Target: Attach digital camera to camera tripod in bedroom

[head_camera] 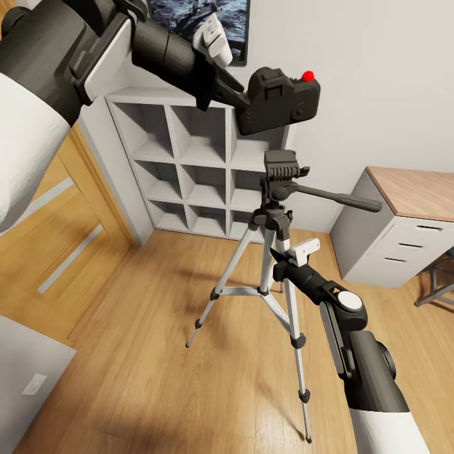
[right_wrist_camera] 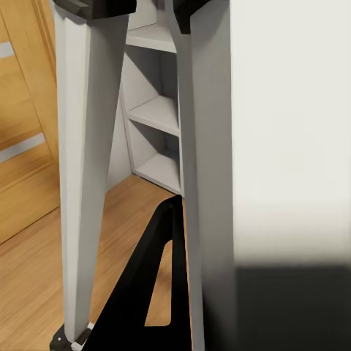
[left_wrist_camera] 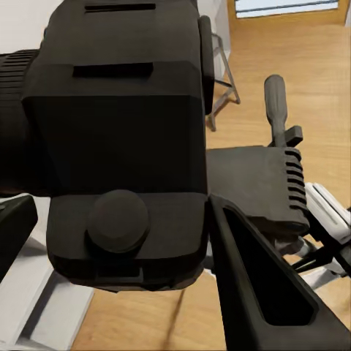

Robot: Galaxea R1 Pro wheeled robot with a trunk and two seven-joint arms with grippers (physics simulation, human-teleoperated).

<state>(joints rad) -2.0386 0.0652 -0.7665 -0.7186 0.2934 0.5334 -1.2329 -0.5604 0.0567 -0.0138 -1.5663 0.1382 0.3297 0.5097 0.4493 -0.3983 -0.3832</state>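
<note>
The digital camera (head_camera: 282, 101), black with a red dot on top, hangs in the air just above the camera tripod's black head (head_camera: 282, 166), with a small gap between them. My left gripper (head_camera: 247, 107) is shut on its side; in the left wrist view the camera (left_wrist_camera: 124, 146) sits between the two fingers (left_wrist_camera: 256, 285), with the tripod head (left_wrist_camera: 256, 183) and pan handle (left_wrist_camera: 276, 102) close behind. The camera tripod (head_camera: 272, 222) stands on the wood floor. My right gripper (head_camera: 279, 255) is closed around an upper silver leg (right_wrist_camera: 205, 183), one black finger (right_wrist_camera: 157, 285) beside it.
A white cube shelf (head_camera: 189, 170) stands against the wall right behind the tripod. The wooden door (head_camera: 69, 239) is at the left. A white drawer unit with a wood top (head_camera: 403, 233) and a chair (head_camera: 438, 277) are at the right. A grey surface (head_camera: 25, 372) lies at the lower left.
</note>
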